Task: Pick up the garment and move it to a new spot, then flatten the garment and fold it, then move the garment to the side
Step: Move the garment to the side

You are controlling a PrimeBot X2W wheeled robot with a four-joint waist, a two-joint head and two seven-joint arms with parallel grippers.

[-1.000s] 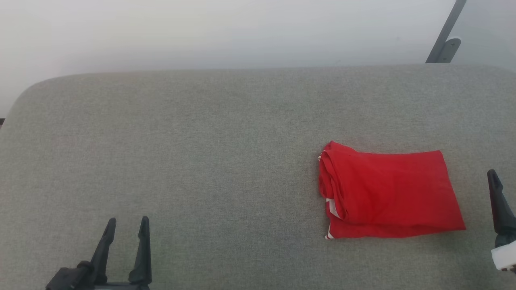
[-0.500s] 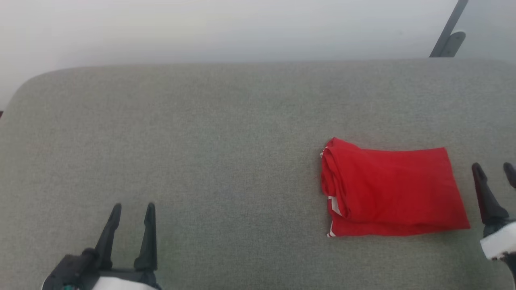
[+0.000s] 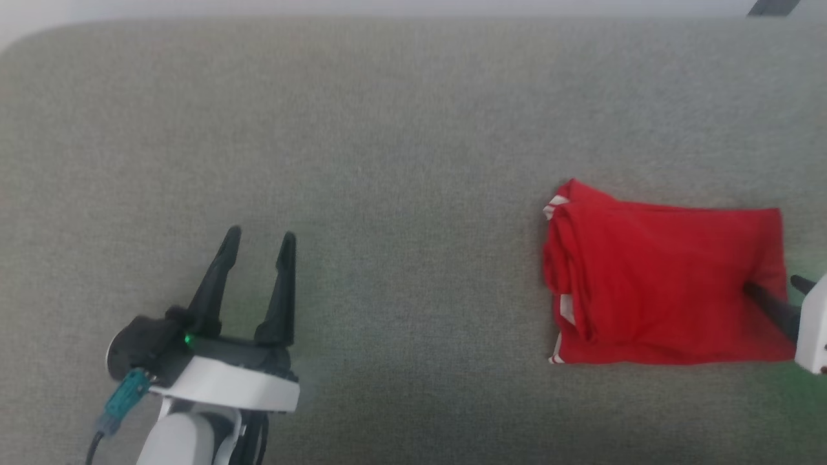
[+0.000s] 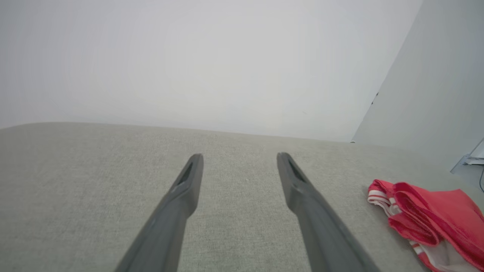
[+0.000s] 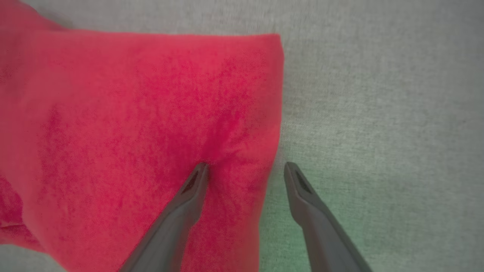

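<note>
The garment (image 3: 659, 284) is lying folded into a red rectangle on the right side of the grey fabric surface (image 3: 400, 161), with white-and-red striped trim peeking out at its left end. The right gripper (image 5: 245, 166) is straddling the garment's right edge with its fingers spread wide and gripping nothing. One tip is denting the cloth and the other is sitting over bare surface just beside it. The left gripper (image 3: 261, 234) is hovering well apart at the lower left, its fingers likewise standing wide and empty.
</note>
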